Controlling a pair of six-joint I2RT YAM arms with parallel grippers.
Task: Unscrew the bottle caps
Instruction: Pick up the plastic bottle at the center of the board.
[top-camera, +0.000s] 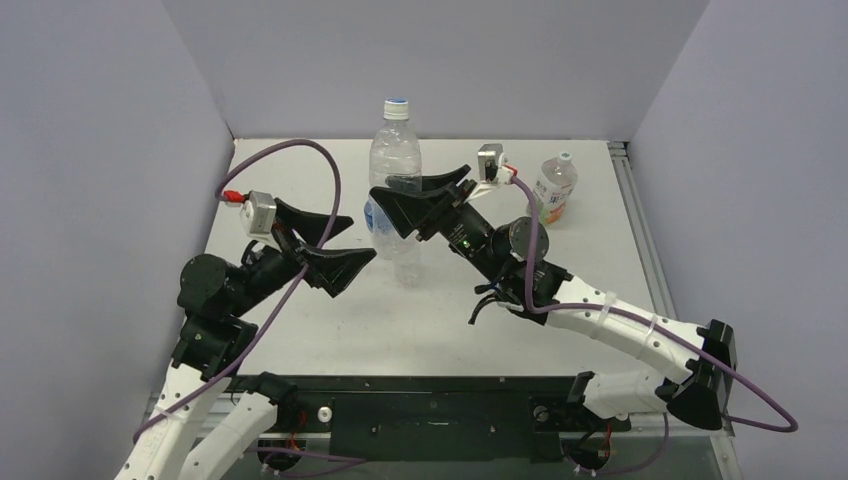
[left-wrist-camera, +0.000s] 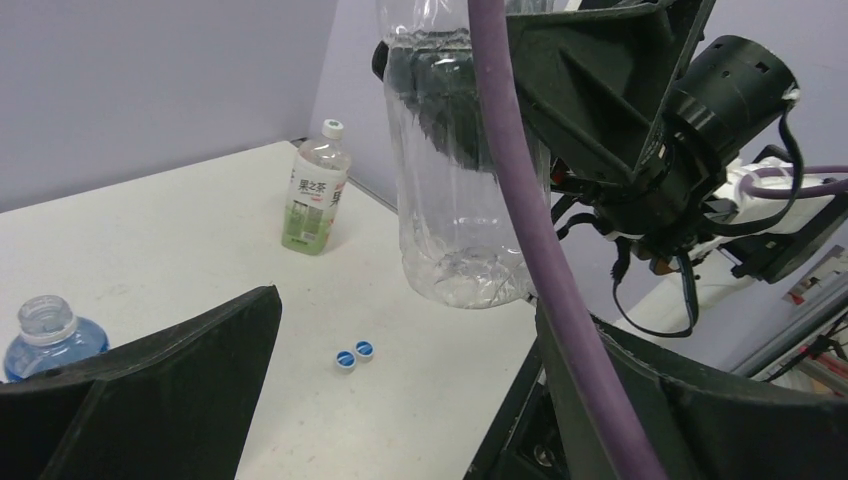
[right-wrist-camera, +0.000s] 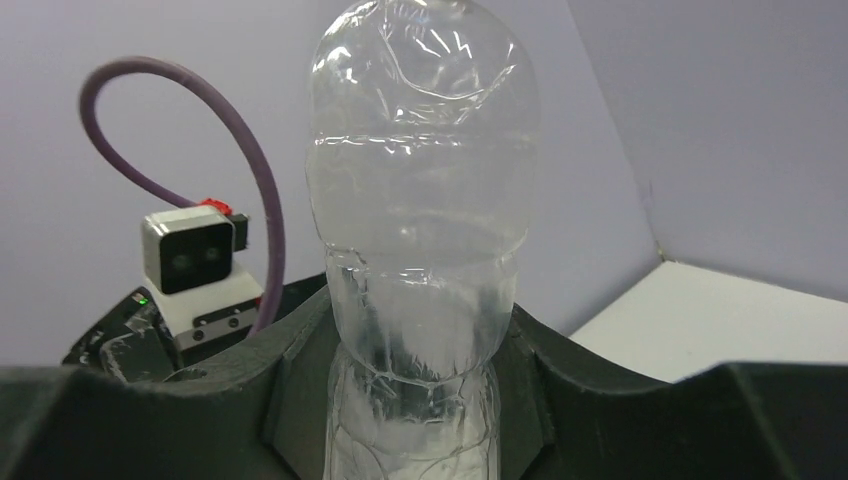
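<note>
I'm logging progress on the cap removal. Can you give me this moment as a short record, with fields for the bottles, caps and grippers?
held item: clear bottle, blue cap on, looks raised off the table
right gripper: shut on the clear bottle
left gripper: open, empty, beside that bottle
green-labelled bottle: upright, far right, white cap on
blue-labelled bottle: uncapped, near the left gripper
loose: two blue caps, side by side on the table

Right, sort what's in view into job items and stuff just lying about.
Job: clear bottle held in the right claw, its blue cap, white-capped green-labelled bottle, open blue-labelled bottle, two loose blue caps.
Not the job: purple cable, table.
</note>
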